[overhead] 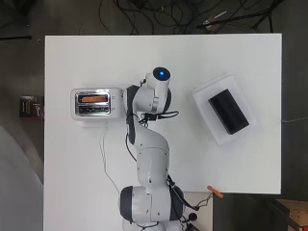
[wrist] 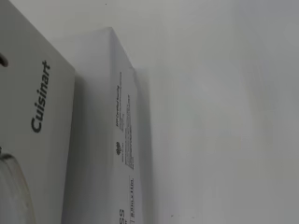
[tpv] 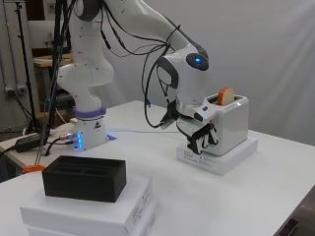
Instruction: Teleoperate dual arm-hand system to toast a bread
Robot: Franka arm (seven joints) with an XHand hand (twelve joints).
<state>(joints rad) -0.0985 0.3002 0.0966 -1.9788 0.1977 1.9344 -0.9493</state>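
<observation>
Sitting nearest in the side view, black block on white boxes, further back, black and white hand curling its fingers against the toaster, holding nothing, round brown-crusted bread poking out of the slot.

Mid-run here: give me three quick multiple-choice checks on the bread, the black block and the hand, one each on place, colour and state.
1. Where is the bread?
A. In a slot of the toaster, top sticking out
B. On the table
C. In the hand

2. What colour is the box under the black block?
A. Red
B. White
C. Blue

3. How is the hand?
A. Open, high above the toaster
B. Curled round the bread
C. Fingers curled, low at the toaster's end face

Key: 1 A, the side view shows its crust above the slot. 2 B, the white box supports the block. 3 C, the side view shows curled fingers beside the toaster, gripping nothing visible.
</observation>
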